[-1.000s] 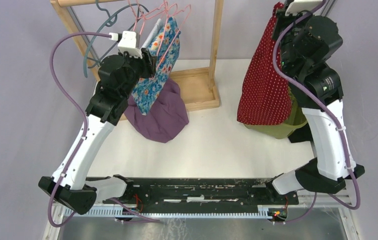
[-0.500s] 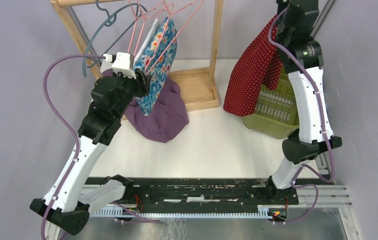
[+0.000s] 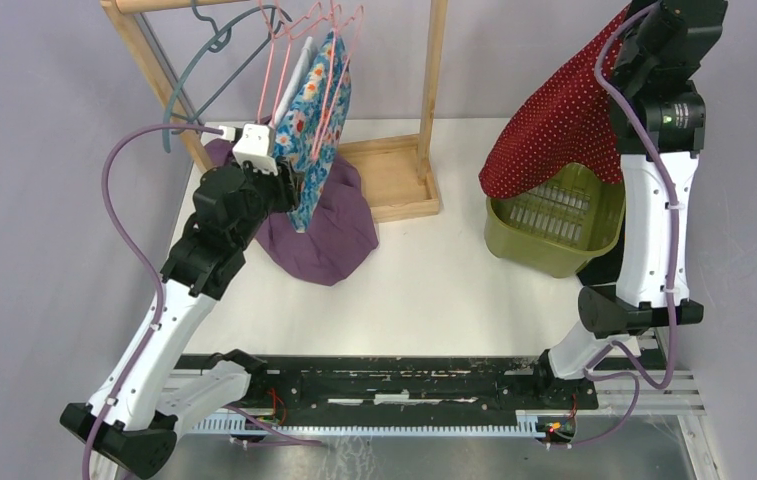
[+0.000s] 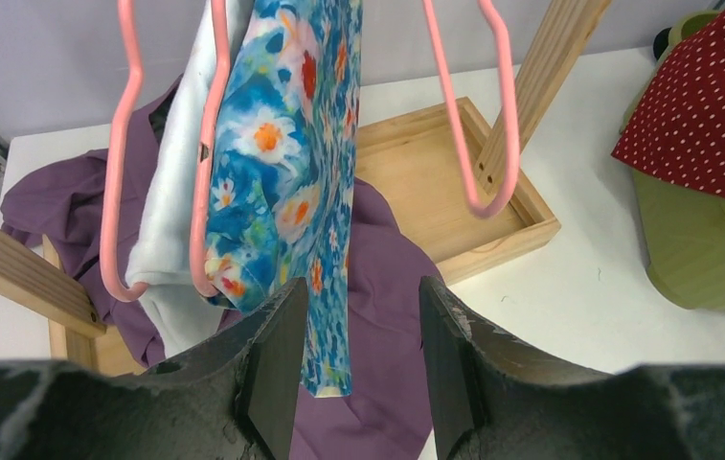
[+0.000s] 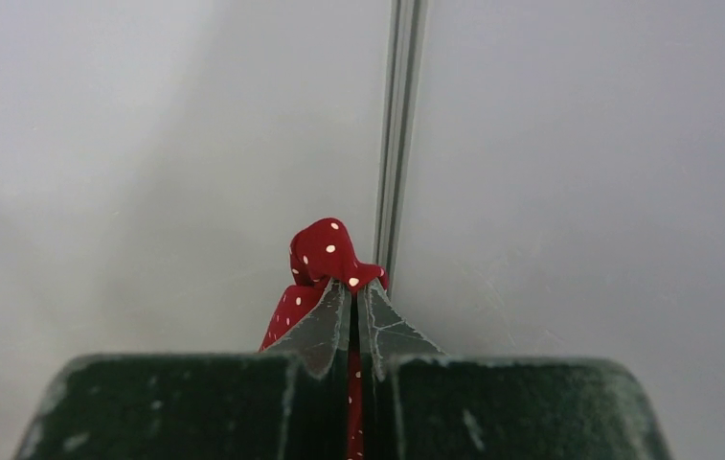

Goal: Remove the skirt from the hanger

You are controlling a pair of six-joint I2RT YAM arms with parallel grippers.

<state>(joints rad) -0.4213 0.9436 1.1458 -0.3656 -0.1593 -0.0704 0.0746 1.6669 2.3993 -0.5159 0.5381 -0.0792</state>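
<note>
Top external: a red white-dotted fabric skirt [image 3: 554, 130] is held up at far right over an olive-green plastic basket [image 3: 544, 250], pinched in the fully closed right gripper [image 5: 353, 287]. A blue floral fabric skirt [image 3: 319, 110] is hung on a pink wire hanger [image 4: 207, 115] on the wooden rack [image 3: 432, 80], far left. Its hem is seen between the partly spread jaws of the left gripper [image 4: 358, 292]; contact cannot be told.

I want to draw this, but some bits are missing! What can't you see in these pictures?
Right wrist view: the shut right hand hides all but a tuft of the red dotted skirt.
Top view: that skirt covers part of the green basket; its contents can't be told.
Left wrist view: the top edge cuts off the hooks of the pink hangers; whether the left hand touches the floral skirt is unclear.
</note>
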